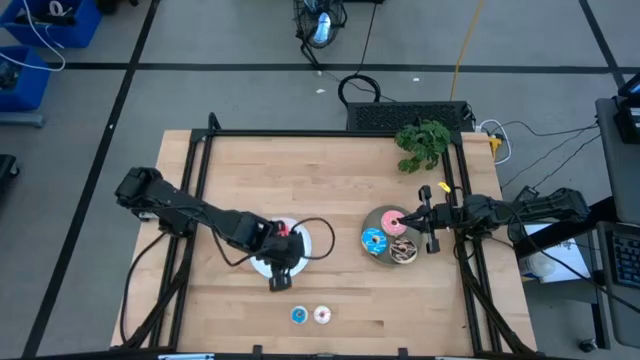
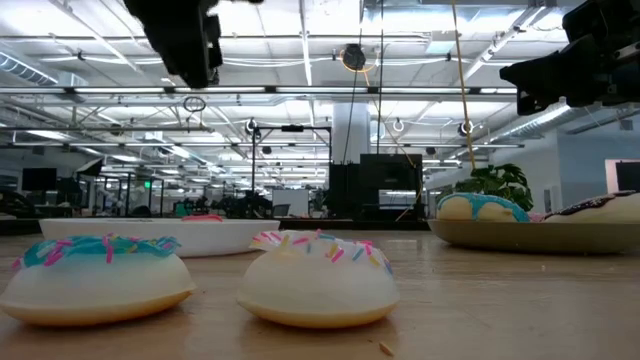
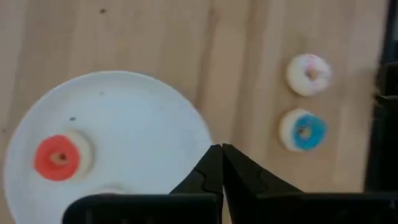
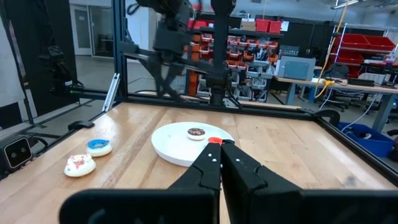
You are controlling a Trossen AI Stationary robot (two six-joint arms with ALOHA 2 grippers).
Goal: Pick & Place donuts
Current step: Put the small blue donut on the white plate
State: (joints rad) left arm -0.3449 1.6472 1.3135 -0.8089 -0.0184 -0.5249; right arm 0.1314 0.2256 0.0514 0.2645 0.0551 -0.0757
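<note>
In the high view my left gripper (image 1: 280, 278) is shut and hovers over the near rim of the white plate (image 1: 300, 245), where a tiny red donut (image 3: 57, 157) lies. A tiny brown donut (image 4: 196, 132) lies on that plate too. A tiny blue donut (image 3: 303, 130) and a white-pink one (image 3: 309, 74) lie on the wood near the table's near edge. My right gripper (image 1: 408, 217) is shut and hangs above the grey plate (image 1: 383, 259), which holds the pink (image 1: 395, 222), blue sprinkled (image 1: 374, 240) and chocolate (image 1: 404, 251) donuts.
A green plant (image 1: 422, 143) sits at the far right corner of the table. A black frame rail (image 1: 330, 133) runs along the far edge, and cables trail beside the left arm. Bare wood lies between the two plates and along the near edge.
</note>
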